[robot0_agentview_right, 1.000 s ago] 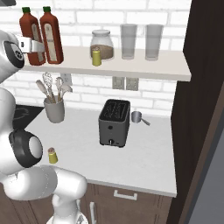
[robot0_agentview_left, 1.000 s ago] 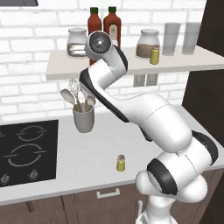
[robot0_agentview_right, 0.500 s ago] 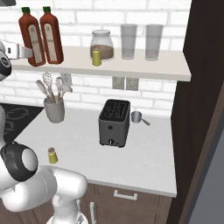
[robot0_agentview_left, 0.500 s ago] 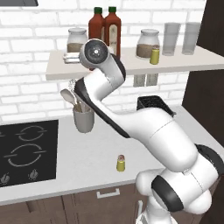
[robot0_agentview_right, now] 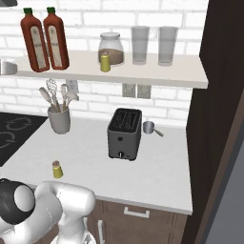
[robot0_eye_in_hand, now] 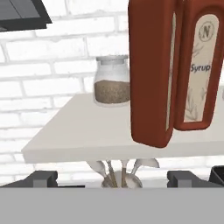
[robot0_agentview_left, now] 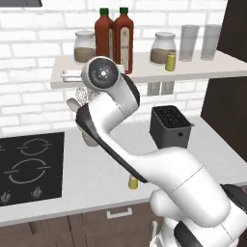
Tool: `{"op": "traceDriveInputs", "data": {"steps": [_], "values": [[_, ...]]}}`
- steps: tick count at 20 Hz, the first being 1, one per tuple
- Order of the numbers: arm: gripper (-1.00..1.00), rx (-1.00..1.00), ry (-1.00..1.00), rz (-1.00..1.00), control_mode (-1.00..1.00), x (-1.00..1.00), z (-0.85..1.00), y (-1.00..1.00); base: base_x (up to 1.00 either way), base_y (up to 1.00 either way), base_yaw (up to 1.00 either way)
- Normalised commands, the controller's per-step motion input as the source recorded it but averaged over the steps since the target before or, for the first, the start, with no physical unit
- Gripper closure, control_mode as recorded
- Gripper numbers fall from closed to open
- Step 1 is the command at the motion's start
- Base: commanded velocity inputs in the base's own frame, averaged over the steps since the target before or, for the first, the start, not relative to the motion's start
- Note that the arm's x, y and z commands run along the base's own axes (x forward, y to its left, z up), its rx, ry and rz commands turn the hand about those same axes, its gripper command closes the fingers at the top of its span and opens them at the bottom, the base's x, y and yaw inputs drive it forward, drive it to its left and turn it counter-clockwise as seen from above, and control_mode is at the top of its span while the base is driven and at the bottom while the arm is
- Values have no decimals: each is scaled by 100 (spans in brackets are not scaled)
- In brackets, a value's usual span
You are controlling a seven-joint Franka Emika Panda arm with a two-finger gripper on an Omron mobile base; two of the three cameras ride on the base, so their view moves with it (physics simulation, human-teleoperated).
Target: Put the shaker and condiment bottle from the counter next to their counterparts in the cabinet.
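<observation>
The condiment bottle [robot0_agentview_left: 103,34] [robot0_agentview_right: 34,40] [robot0_eye_in_hand: 151,74], red with a bright green cap, stands upright on the cabinet shelf [robot0_agentview_left: 202,70] [robot0_eye_in_hand: 87,135]. It is close beside its labelled counterpart [robot0_agentview_left: 124,34] [robot0_agentview_right: 55,38] [robot0_eye_in_hand: 201,65]. My gripper [robot0_agentview_left: 67,75] [robot0_eye_in_hand: 113,179] is open with nothing between its fingers. It hangs at the shelf's left front edge, left of and below both bottles. The shaker [robot0_agentview_left: 133,182] [robot0_agentview_right: 57,169] stands on the counter near its front edge. Its twin [robot0_agentview_left: 170,61] [robot0_agentview_right: 105,62] sits on the shelf.
On the shelf stand two glass jars of brown powder [robot0_agentview_left: 85,47] [robot0_agentview_left: 162,48] and two glasses [robot0_agentview_right: 140,45]. On the counter are a dark toaster [robot0_agentview_right: 125,133], a metal cup [robot0_agentview_right: 149,127], a utensil crock [robot0_agentview_right: 59,119] and a cooktop [robot0_agentview_left: 26,166]. A dark tall cabinet [robot0_agentview_right: 214,119] bounds the right.
The hand has drawn back from the condiment bottle, swinging left and down to the shelf's edge. The bottle stays standing free beside its counterpart.
</observation>
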Motion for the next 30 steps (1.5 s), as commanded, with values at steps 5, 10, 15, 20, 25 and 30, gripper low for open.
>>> {"op": "traceDriveInputs", "data": {"steps": [5, 10, 15, 20, 25, 30], "values": [[-100, 0, 0, -10, -100, -85, -13, 7, 0, 0, 0], [-100, 0, 0, -18, -100, -32, -76, -4, 0, 0, 0], [-100, -1, -1, -15, -100, -15, -99, -16, 0, 0, 0], [-100, 0, 4, -8, -100, -6, -83, -18, 0, 0, 0], [-100, 0, 0, -13, -100, 0, -80, -22, 0, 0, 0], [-100, 0, 0, -16, -100, 0, -82, -25, 0, 0, 0]]}}
